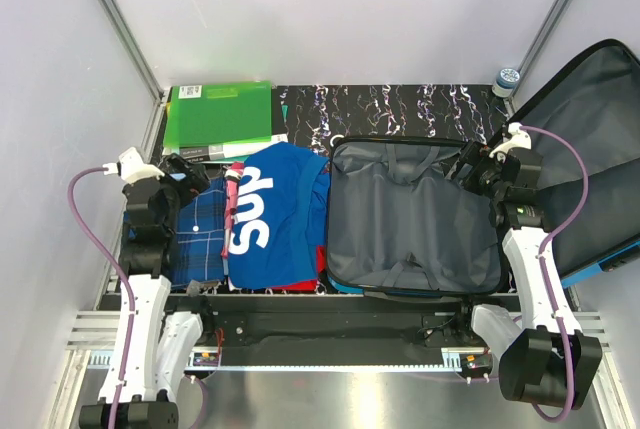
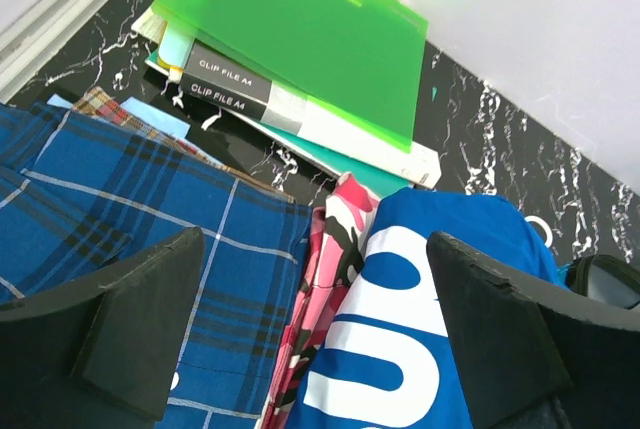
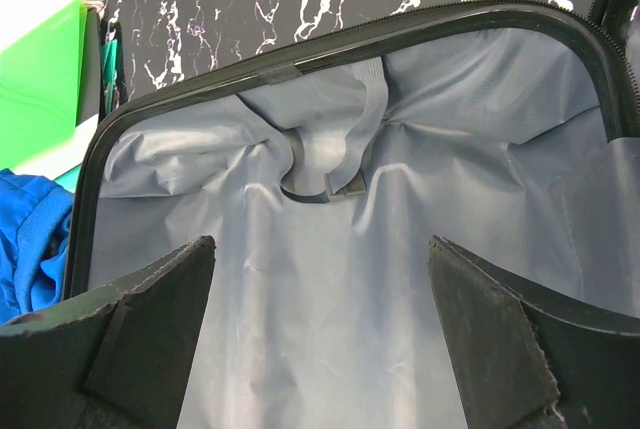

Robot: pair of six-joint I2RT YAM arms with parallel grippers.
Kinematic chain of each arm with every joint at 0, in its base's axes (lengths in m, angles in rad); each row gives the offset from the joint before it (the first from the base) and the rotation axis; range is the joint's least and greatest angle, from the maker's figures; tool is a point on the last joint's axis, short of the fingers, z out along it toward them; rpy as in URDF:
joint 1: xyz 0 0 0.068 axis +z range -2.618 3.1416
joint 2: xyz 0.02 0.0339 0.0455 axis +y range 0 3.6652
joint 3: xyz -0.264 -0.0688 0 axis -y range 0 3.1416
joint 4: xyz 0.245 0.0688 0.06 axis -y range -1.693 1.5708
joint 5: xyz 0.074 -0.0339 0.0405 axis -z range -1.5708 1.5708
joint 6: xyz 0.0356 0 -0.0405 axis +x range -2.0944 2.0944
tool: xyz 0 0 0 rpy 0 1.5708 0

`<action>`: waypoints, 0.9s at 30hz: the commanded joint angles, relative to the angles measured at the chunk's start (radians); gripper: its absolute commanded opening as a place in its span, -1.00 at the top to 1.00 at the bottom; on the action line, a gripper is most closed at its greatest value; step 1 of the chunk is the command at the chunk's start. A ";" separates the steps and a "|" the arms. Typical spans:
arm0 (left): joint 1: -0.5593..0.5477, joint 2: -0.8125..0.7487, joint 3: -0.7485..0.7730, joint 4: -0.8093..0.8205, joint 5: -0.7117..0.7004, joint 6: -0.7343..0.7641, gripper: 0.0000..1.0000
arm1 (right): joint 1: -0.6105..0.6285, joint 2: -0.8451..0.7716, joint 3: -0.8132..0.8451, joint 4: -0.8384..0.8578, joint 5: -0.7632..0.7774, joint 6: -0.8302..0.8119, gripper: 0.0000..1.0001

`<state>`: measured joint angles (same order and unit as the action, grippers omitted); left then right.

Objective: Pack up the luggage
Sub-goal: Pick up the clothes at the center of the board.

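Note:
The luggage [image 1: 415, 214] lies open on the table's right half, its grey lining bare, with the lid [image 1: 590, 119] leaning up at the far right. My right gripper [image 1: 475, 169] hovers open over the luggage's back right corner. In the right wrist view it looks down on the lining [image 3: 330, 279] and a strap buckle [image 3: 345, 174], with nothing between the fingers. Left of the luggage lies a blue T-shirt with white letters [image 1: 275, 219], a pink camouflage cloth [image 2: 335, 249] and a blue plaid cloth [image 1: 200, 234]. My left gripper [image 2: 320, 319] stands open above these clothes, holding nothing.
Green clip-file folders [image 1: 220, 119] are stacked at the back left on the black marbled tabletop [image 1: 400, 109]. A small round container [image 1: 507, 79] stands at the back right corner. White walls and metal frame posts enclose the table on three sides.

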<state>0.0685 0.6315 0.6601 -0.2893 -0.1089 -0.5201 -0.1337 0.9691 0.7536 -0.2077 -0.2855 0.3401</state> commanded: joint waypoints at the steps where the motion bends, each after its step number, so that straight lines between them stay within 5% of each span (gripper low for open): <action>1: 0.002 0.008 0.003 0.052 0.017 0.022 -0.98 | -0.003 -0.020 0.039 0.014 0.016 -0.026 -0.88; 8: -0.038 0.020 0.009 0.072 0.153 0.094 -0.87 | -0.003 -0.007 0.039 0.013 0.011 -0.029 -0.89; 16: -0.332 0.106 -0.011 0.067 0.060 0.129 -0.79 | -0.001 -0.010 0.047 0.007 -0.058 -0.035 -0.89; 21: -0.349 0.137 -0.073 0.085 0.094 0.097 -0.75 | -0.001 -0.003 0.056 -0.004 -0.079 -0.036 -0.90; 27: -0.348 0.140 -0.135 0.110 -0.028 0.065 -0.66 | -0.001 0.023 0.069 0.007 -0.202 -0.033 -0.83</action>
<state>-0.2775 0.7738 0.5545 -0.2539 -0.0589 -0.4313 -0.1337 0.9756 0.7727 -0.2241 -0.3698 0.3187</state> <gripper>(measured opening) 0.857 0.935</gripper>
